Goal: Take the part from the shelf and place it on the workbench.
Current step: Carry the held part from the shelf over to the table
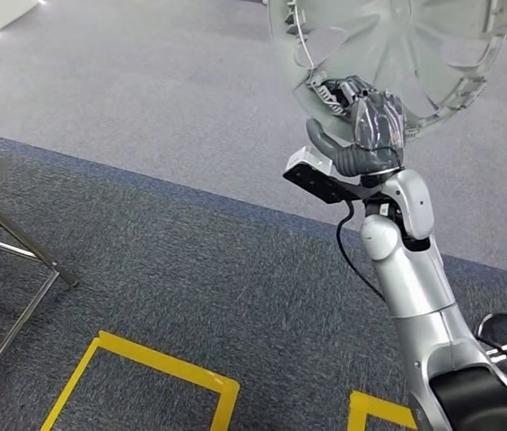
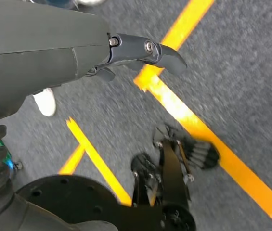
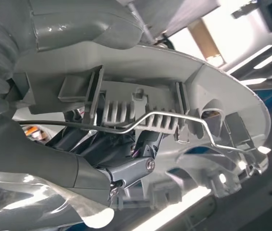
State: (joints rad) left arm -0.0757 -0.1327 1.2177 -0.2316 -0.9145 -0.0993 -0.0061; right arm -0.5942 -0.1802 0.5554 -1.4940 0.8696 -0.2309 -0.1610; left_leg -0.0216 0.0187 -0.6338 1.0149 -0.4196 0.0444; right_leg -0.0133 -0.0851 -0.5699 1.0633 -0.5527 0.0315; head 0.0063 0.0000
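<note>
The part is a round grey wheel cover (image 1: 399, 45) with curved spokes, held up in the air at the top of the head view. My right hand (image 1: 372, 126) grips its lower rim, the arm raised in front of me. Up close, the cover's ribbed back side (image 3: 207, 91) carries a thin wire ring (image 3: 170, 118), and my right hand's fingers (image 3: 130, 171) are clamped against the rim. My left hand (image 2: 90, 48) hangs over the carpet and holds nothing, with one dark finger (image 2: 156, 50) stretched out.
Dark grey carpet with yellow floor lines (image 1: 162, 364) lies below, and lighter carpet beyond. Slanted metal legs of a stand (image 1: 13, 242) are at the left edge. A white shoe (image 2: 45, 102) stands on the carpet near yellow lines (image 2: 200, 130).
</note>
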